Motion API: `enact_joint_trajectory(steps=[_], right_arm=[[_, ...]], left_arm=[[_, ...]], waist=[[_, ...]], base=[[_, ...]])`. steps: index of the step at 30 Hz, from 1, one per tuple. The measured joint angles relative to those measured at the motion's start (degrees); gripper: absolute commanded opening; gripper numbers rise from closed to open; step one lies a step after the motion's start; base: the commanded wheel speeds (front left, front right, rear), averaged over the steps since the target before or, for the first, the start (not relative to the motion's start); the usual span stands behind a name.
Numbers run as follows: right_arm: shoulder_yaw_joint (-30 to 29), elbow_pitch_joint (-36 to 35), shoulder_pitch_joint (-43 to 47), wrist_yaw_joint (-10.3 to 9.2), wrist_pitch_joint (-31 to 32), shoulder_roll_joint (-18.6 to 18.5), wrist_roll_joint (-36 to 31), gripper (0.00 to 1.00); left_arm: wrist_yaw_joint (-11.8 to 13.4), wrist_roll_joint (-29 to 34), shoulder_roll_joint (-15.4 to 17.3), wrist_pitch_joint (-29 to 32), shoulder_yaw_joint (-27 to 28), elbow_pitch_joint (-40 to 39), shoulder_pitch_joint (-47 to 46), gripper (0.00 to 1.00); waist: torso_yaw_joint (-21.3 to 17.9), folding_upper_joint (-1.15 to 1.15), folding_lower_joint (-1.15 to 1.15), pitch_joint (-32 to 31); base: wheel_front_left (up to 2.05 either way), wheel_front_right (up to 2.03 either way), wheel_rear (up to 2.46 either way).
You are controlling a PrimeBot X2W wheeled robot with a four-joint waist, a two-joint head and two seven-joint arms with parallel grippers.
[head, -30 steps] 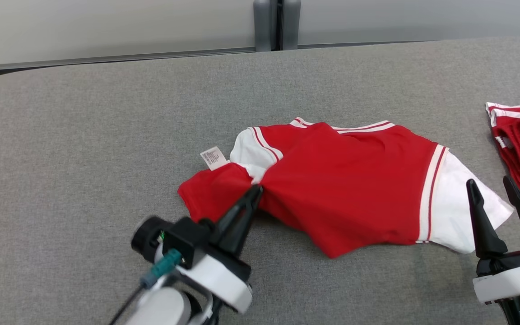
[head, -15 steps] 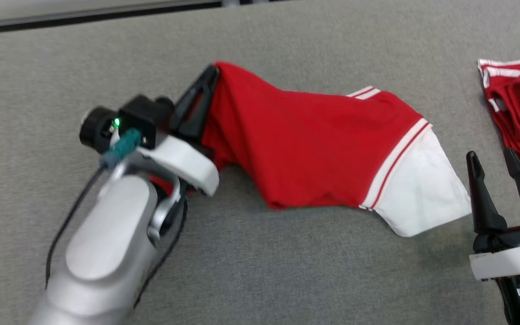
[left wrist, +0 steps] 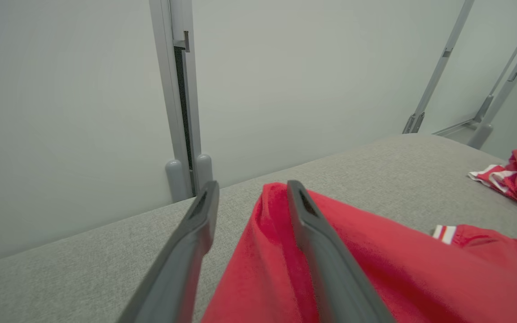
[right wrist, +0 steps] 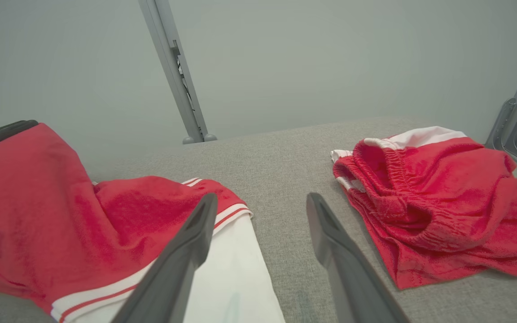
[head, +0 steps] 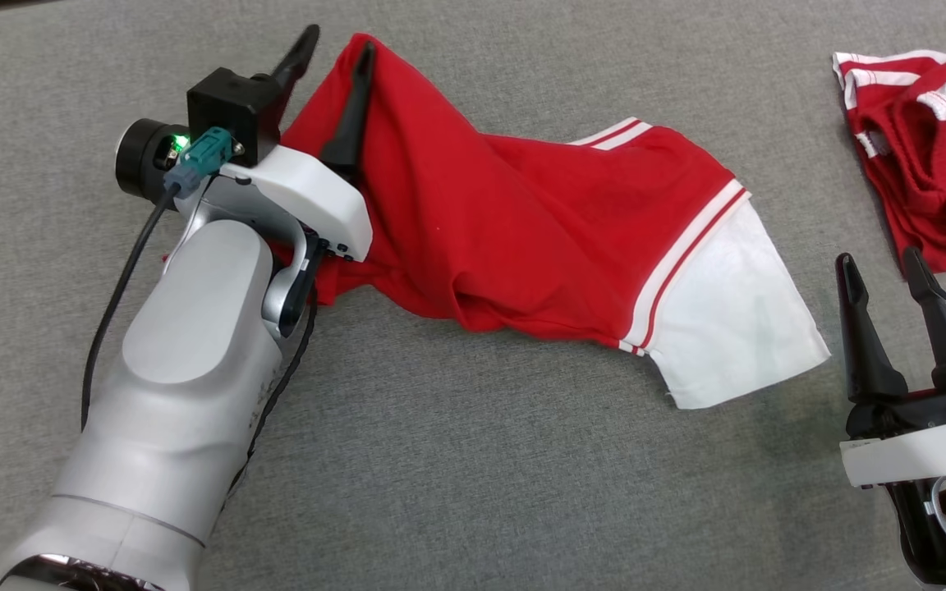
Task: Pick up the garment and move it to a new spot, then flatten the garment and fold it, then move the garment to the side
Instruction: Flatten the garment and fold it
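The garment [head: 522, 222] is a red T-shirt with white sleeves and striped trim, stretched across the grey table [head: 456, 460]. Its left end is lifted and draped against the inner finger [head: 350, 123] of my left gripper [head: 339, 38], which stands open. In the left wrist view the red cloth [left wrist: 375, 260] bunches between and around the right-hand finger [left wrist: 312, 233]. A white sleeve [head: 727, 320] lies flat beside my right gripper [head: 877, 258], which is open and holds nothing, just off the sleeve's edge.
A second red garment with white trim [head: 933, 189] lies crumpled at the far right, also seen as red shorts [right wrist: 420, 193] in the right wrist view. A pale wall with a grey post [left wrist: 182, 112] stands behind the table.
The head camera has tilted down. My left gripper carried the shirt's left end down and toward the far left, then opened its fingers. The right gripper moved slightly.
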Motion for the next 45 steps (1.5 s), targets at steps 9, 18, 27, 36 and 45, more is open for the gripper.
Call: enact_joint_trajectory(steps=[9, 18, 27, 36, 45], right_arm=[[-0.21, -0.53, -0.01, 0.0, -0.05, -1.03, -0.35, 1.0], [-0.33, -1.49, 1.99, 0.0, 1.85, -1.72, -1.72, 1.0], [0.14, -2.58, 5.12, 0.0, 4.19, -1.57, -2.8, 1.0], [0.59, -2.61, 8.6, 0.0, 5.42, -1.49, -4.42, 1.0], [-0.69, -4.19, 11.89, 0.0, 6.61, -0.73, -5.88, 1.0]], left_arm=[[5.83, 3.63, -0.08, -2.01, 5.39, -15.95, 8.96, 1.0], [10.21, 7.81, 1.45, -2.01, 12.74, -34.53, 27.24, 1.0], [10.67, 8.21, 2.8, -2.0, 15.23, -38.73, 40.07, 1.0], [10.96, 8.26, 4.6, 0.16, 14.15, -39.14, 49.38, 1.0], [11.58, 7.65, 4.8, 1.83, 13.51, -39.94, 53.31, 1.0]], waist=[[3.19, 0.0, 0.0, -2.94], [7.2, 0.0, 0.0, -7.56], [9.77, 0.0, 0.0, -12.93], [9.63, 0.0, 0.0, -18.15], [8.87, 0.0, 0.0, -21.7]], base=[[0.0, 0.0, 0.0], [0.0, 0.0, 0.0], [0.0, 0.0, 0.0], [0.0, 0.0, 0.0], [0.0, 0.0, 0.0]])
